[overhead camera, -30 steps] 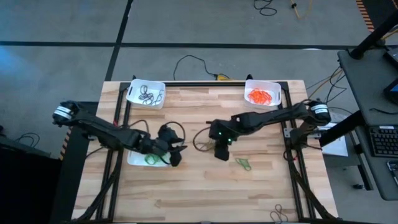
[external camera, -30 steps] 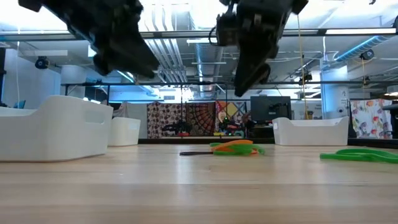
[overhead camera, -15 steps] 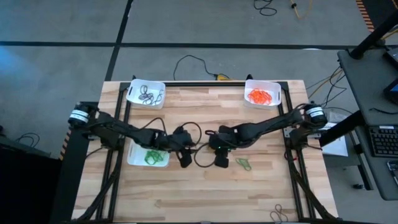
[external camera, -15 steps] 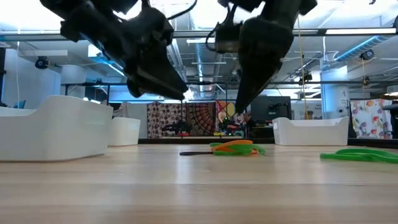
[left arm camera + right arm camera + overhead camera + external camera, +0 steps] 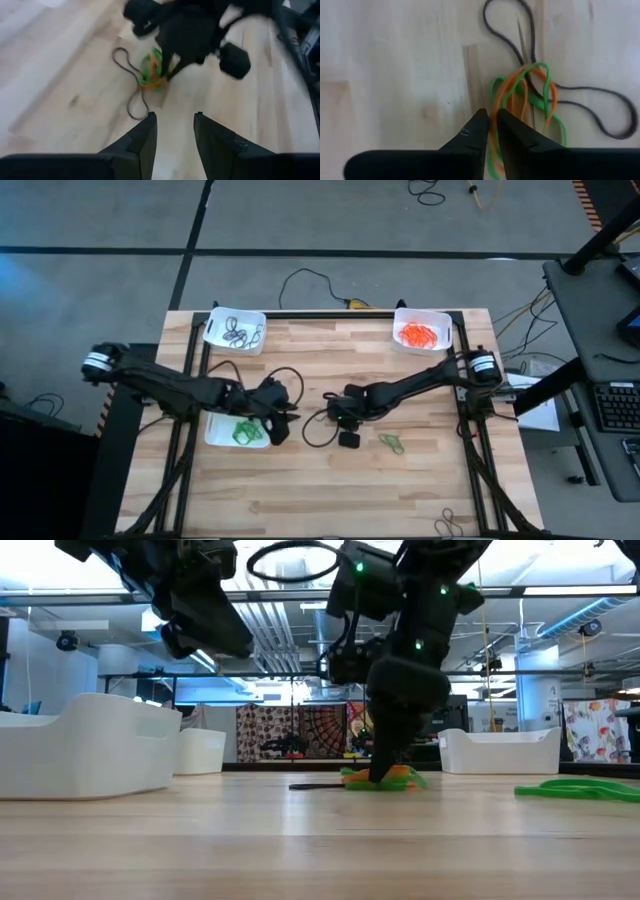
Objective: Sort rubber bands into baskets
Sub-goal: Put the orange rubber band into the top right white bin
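In the middle of the table lies a tangle of rubber bands point(image 5: 530, 95), orange, green and dark strands together; it also shows in the low view point(image 5: 385, 778). My right gripper point(image 5: 492, 131) stands on it, pointing steeply down, shut on an orange strand. My left gripper point(image 5: 174, 131) hovers open and holds nothing, above the table to the left of the tangle point(image 5: 152, 72), beside the near-left basket point(image 5: 240, 432), which holds green bands. A loose green band point(image 5: 392, 443) lies flat to the right. My right gripper pinches an orange band's strand point(image 5: 493, 112) between its two fingertips, at the near edge of the tangle. The fingers come from above, slanting down. The band and the rest of the tangle still lie on the table, slack.
A basket with dark bands point(image 5: 236, 330) stands at the far left and a basket with orange bands point(image 5: 422, 330) at the far right. A long dark loop point(image 5: 600, 117) runs out of the tangle across the wood. More bands point(image 5: 450, 525) lie at the near right corner.
My right gripper has come down from above the table onto the tangle and tipped steeper. My left gripper swung toward the tangle and lower, then drew back up and toward the near-left basket. The tangle and the loose green band have stayed where they were.
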Controlling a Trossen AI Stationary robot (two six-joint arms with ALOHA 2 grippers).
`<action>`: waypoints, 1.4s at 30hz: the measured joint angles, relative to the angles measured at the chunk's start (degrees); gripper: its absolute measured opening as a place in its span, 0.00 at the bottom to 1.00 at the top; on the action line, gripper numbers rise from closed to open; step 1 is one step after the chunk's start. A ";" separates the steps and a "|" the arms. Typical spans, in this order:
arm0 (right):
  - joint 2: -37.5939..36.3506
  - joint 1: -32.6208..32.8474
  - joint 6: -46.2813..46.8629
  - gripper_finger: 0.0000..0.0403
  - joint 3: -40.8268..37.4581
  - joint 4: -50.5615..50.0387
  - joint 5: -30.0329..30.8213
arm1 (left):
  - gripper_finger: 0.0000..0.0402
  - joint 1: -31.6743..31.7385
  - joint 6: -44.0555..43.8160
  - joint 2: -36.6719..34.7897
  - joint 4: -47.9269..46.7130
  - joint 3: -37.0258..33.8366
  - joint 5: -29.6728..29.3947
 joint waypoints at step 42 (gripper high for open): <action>-6.34 -3.23 13.13 0.02 2.97 -2.93 -7.06 | 0.28 -5.59 -0.50 2.73 10.70 -0.01 -6.01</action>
